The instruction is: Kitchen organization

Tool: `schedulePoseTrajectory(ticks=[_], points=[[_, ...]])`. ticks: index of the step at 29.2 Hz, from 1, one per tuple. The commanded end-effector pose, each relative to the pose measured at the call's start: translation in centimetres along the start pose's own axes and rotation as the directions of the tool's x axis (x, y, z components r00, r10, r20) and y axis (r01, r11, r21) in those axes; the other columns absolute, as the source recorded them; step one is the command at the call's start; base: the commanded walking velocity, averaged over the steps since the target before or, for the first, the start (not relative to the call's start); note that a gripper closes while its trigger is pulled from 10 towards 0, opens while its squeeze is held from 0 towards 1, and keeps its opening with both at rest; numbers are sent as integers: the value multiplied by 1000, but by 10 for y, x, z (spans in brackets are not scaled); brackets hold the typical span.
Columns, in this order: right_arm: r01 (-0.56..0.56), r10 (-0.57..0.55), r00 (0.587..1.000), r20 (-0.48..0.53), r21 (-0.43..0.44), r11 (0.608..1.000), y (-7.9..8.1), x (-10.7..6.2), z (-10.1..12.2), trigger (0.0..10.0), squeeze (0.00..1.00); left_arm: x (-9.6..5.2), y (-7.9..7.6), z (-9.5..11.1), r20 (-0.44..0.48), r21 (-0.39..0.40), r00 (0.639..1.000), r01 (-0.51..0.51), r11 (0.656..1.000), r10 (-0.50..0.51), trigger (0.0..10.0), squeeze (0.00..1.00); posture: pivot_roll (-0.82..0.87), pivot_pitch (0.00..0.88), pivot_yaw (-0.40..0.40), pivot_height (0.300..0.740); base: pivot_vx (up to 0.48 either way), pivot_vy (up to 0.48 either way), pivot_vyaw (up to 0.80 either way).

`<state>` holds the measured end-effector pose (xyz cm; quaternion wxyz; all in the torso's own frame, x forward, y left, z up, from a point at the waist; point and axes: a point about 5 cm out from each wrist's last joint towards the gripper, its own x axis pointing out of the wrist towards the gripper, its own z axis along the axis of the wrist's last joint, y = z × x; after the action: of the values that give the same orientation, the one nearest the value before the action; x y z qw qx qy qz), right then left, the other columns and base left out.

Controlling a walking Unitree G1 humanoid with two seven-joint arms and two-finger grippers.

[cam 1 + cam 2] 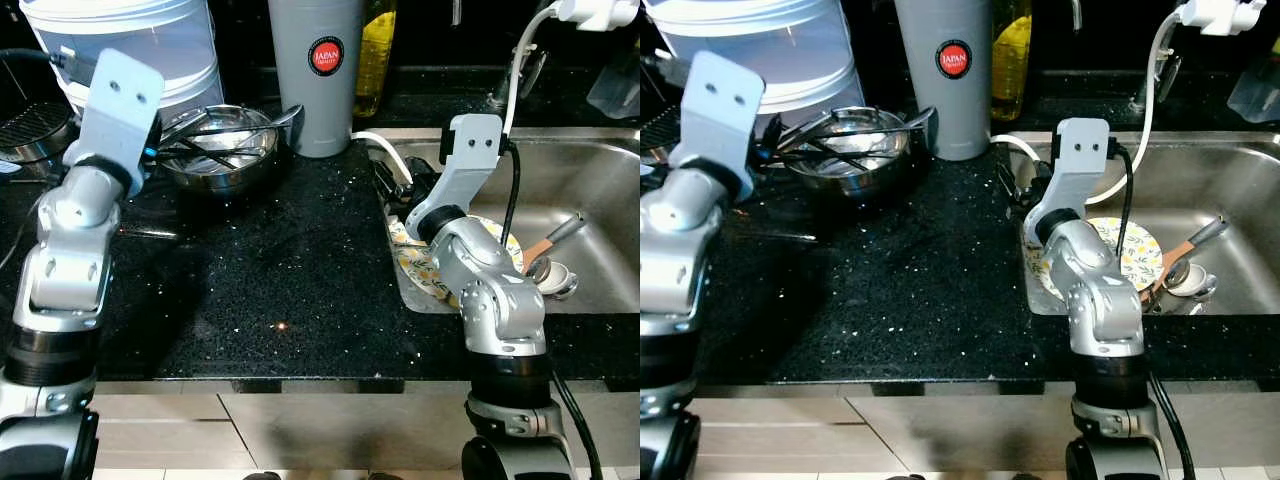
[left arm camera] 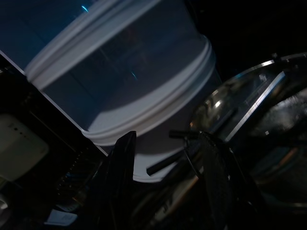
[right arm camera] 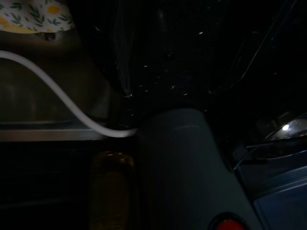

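On the far left of the black surface, a steel bowl holds loose utensils, just beside a white container. The left tool hovers at the bowl's near-left rim, fingers spread and released, gripping nothing. The bowl looks light, stiff and slippery; its rim is likely the best hold, kept level so the utensils don't slide. The right tool sits at the sink's left edge near a flowered plate; whether it is clenched I cannot tell.
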<state>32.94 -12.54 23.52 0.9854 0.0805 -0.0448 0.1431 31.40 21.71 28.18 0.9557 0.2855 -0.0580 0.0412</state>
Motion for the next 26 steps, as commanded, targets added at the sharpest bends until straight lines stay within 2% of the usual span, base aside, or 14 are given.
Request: schedulePoseTrajectory(ticks=[1,3,6,8,10,14,16,17,18,20,22,23,24,26], points=[[-11,11,1000,9,11,1000,1,2,1,10000,0,-3,2,0,5,43,1000,-18,999,18,10000,0,119,59,-21,740,0,0,0],[-14,14,1000,9,11,1000,2,2,0,10000,0,-5,1,1,31,80,999,-45,996,42,10000,0,119,59,-21,740,0,0,0],[-13,12,1000,5,11,1000,1,2,-2,10000,0,-16,-14,3,136,163,987,-107,981,86,10000,0,122,58,-21,740,0,0,0],[-12,12,1000,5,12,1000,1,2,-3,10000,0,-19,-17,3,153,173,983,-128,977,102,10000,0,122,58,-21,740,0,0,0],[-11,11,1000,5,12,1000,1,2,-3,10000,0,-23,-22,2,168,172,978,-150,974,121,10000,0,122,58,-21,740,0,0,0],[-11,11,1000,-4,11,1000,-1,2,-7,10000,0,-39,-49,-10,169,126,974,-174,977,151,10000,0,125,62,-25,740,0,0,0],[-11,12,1000,-5,10,1000,-1,1,-8,10000,0,-41,-51,-12,162,110,974,-180,978,161,10000,0,125,62,-25,740,0,0,0],[-12,13,1000,-8,10,1000,-1,2,-9,10000,0,-43,-53,-16,134,59,976,-181,982,172,10000,0,125,62,-25,740,0,0,0],[-14,14,1000,-11,9,1000,-1,2,-9,10000,0,-45,-56,-22,80,-42,979,-184,982,186,10000,0,125,62,-25,740,0,0,0],[-17,17,1000,-15,8,1000,-1,2,-10,10000,0,-47,-58,-32,-21,-257,980,-197,946,199,10000,0,124,63,-29,740,0,0,0],[-18,18,1000,-16,8,1000,0,2,-10,10000,0,-48,-59,-34,-58,-360,978,-207,909,200,10000,0,124,63,-29,740,0,0,0],[-19,19,1000,-17,8,1000,0,2,-10,10000,0,-47,-56,-35,-77,-416,973,-228,880,216,10000,0,123,61,-32,740,0,0,0],[-20,20,1000,-17,7,1000,0,2,-11,10000,0,-46,-55,-35,-85,-442,970,-243,863,230,10000,0,123,61,-32,740,0,0,0],[-23,23,1000,-17,5,1000,0,3,-11,10000,0,-45,-52,-36,-116,-531,961,-274,802,252,10000,0,123,61,-32,740,0,0,0]])
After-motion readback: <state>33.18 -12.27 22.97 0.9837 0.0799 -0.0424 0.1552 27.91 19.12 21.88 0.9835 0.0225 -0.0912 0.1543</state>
